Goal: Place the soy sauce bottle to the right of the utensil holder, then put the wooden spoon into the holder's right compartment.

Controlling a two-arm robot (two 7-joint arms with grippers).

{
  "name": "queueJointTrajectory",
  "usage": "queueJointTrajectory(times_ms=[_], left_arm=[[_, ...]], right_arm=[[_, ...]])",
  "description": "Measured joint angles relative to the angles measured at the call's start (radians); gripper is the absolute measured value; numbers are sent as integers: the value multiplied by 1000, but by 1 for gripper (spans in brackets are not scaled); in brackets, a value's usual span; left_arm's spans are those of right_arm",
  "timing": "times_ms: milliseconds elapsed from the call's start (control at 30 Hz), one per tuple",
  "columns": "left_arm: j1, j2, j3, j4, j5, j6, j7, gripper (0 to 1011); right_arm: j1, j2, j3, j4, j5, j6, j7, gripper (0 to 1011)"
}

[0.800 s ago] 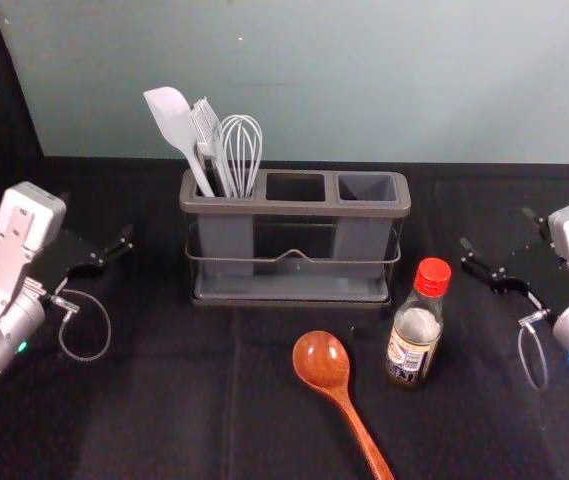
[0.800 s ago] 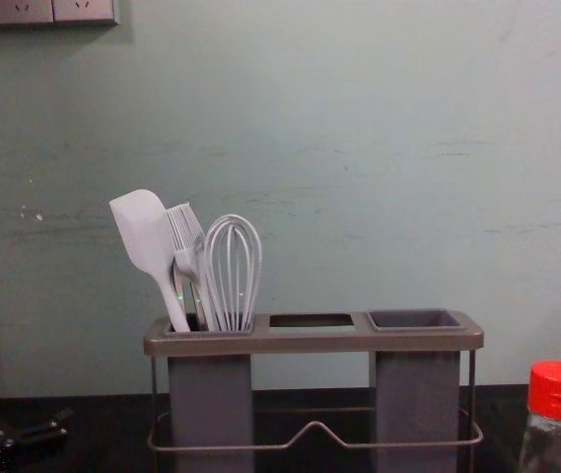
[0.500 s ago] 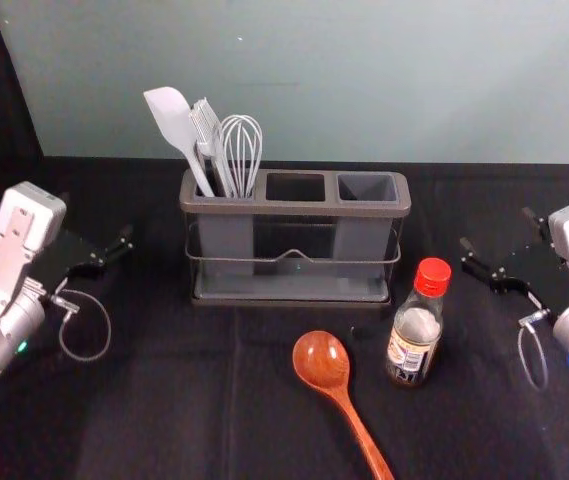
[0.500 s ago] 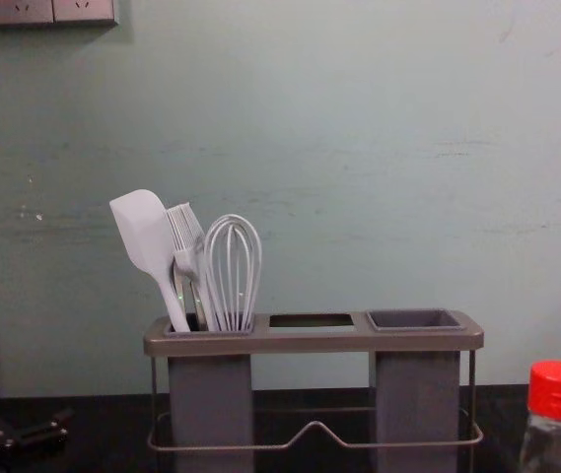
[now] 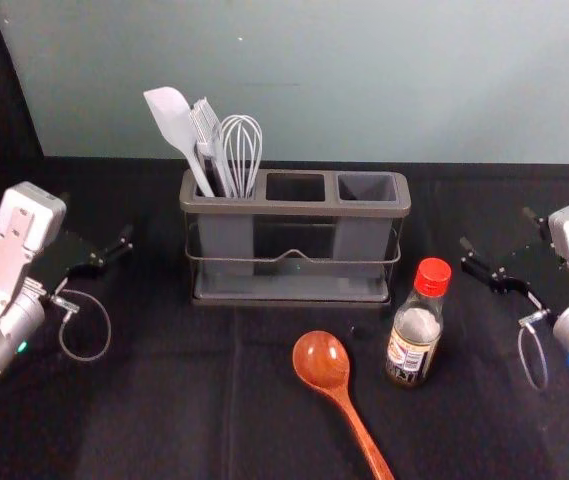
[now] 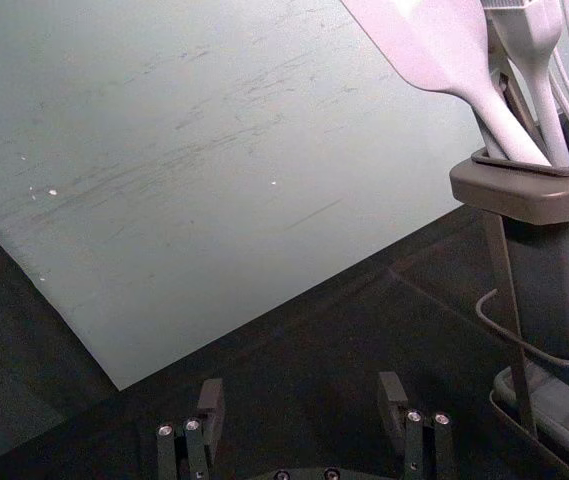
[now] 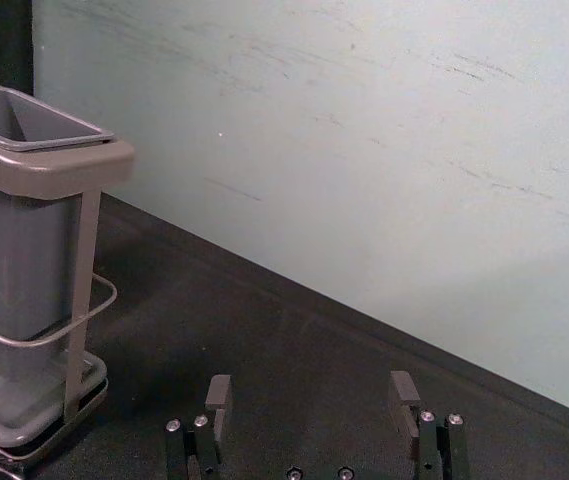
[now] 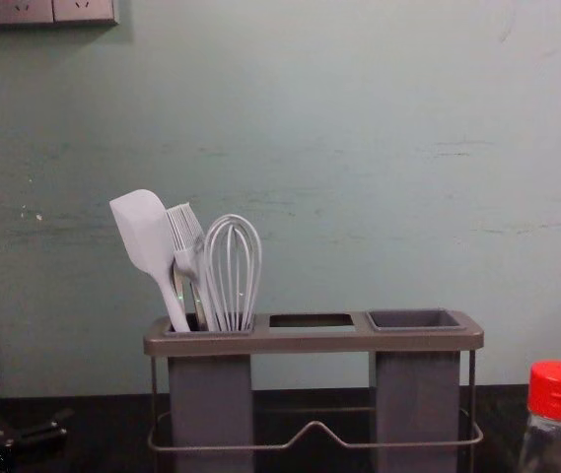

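Soy sauce bottle [image 5: 414, 345]: upright on the table [image 5: 164, 410], in front of the utensil holder's [image 5: 294, 208] R end, wooden spoon [image 5: 321, 362] lying just L of it. Step in hand, prob.: get the bottle w/ the R tool [image 7: 311, 392], which is wide & holding nothing, off to the bottle's R. Best come in low & level, one finger each side of the body, below the red cap [image 5: 432, 277]; mind the L finger vs. spoon. Squeeze firm, lift a bit, go back & R, set down upright beside the holder, clear of its wire rail [image 5: 294, 256]. Right compartment [image 5: 367, 187] is free for the spoon after. L tool [image 6: 302, 390]: idle at far L, also wide.
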Motion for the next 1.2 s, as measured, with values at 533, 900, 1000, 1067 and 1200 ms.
queueJointTrajectory(times_ms=[533, 900, 1000, 1067, 1200], left_arm=[[0, 0, 0, 0, 0, 0, 0, 1005], [0, 0, 0, 0, 0, 0, 0, 1005], [0, 0, 0, 0, 0, 0, 0, 1005], [0, 0, 0, 0, 0, 0, 0, 1005], [0, 0, 0, 0, 0, 0, 0, 1005]], right_arm=[[0, 0, 0, 0, 0, 0, 0, 1002], [-72, 24, 35, -75, -20, -4, 15, 1002], [-117, 43, 55, -121, -21, -11, 11, 1002], [-155, 57, 72, -156, -21, -15, 6, 1002], [-213, 77, 96, -209, -21, -20, -6, 1002]])
